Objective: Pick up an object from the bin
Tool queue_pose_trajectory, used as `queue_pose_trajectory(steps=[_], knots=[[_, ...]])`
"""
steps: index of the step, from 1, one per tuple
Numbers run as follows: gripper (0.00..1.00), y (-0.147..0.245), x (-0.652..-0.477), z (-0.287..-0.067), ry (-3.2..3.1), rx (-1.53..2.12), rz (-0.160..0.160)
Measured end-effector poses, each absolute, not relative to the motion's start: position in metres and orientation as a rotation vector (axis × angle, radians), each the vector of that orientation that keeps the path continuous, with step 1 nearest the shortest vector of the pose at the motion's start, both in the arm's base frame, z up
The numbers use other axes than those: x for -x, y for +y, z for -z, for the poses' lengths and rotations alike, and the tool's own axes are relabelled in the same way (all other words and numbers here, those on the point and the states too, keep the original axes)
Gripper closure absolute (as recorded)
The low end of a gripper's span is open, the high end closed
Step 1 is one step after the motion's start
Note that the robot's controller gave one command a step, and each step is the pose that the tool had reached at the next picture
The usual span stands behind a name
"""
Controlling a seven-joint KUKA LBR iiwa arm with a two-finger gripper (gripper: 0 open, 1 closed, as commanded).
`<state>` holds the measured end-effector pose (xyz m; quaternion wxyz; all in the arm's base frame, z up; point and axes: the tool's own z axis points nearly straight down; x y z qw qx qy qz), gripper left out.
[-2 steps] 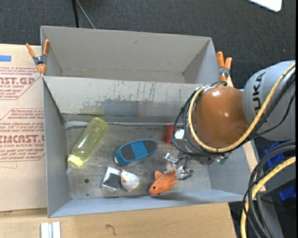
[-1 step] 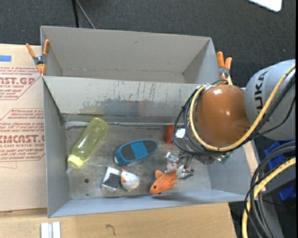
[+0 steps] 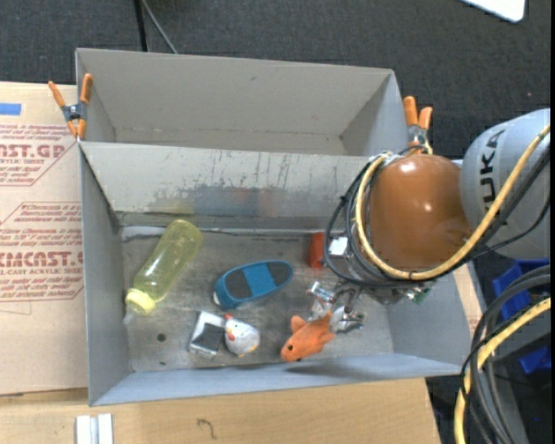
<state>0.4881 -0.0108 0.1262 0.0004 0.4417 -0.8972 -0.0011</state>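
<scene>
My gripper [image 3: 338,309] is low in the bin's front right part, its metal fingers reaching down from under the orange dome. Right at the fingertips lies an orange toy fish [image 3: 309,338], its tail end touching or just under them. I cannot make out whether the fish is between them. A blue oval thing with a dark top [image 3: 252,283] rests to the left of the gripper. A small orange block [image 3: 315,249] sits by the back wall, just behind the gripper.
A yellow-green plastic bottle [image 3: 165,264] lies slanted at the left. A white round toy with a red spot [image 3: 240,338] and a small dark square piece [image 3: 206,333] lie at the front, left of the fish. Bare floor shows in the back middle.
</scene>
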Motion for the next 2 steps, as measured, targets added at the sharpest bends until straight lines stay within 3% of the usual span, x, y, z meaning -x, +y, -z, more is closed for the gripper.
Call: queue_pose_trajectory(steps=[2], knots=[[1.0,-0.0107,-0.4886,-0.1401,-2.821,-1.388,0.001]])
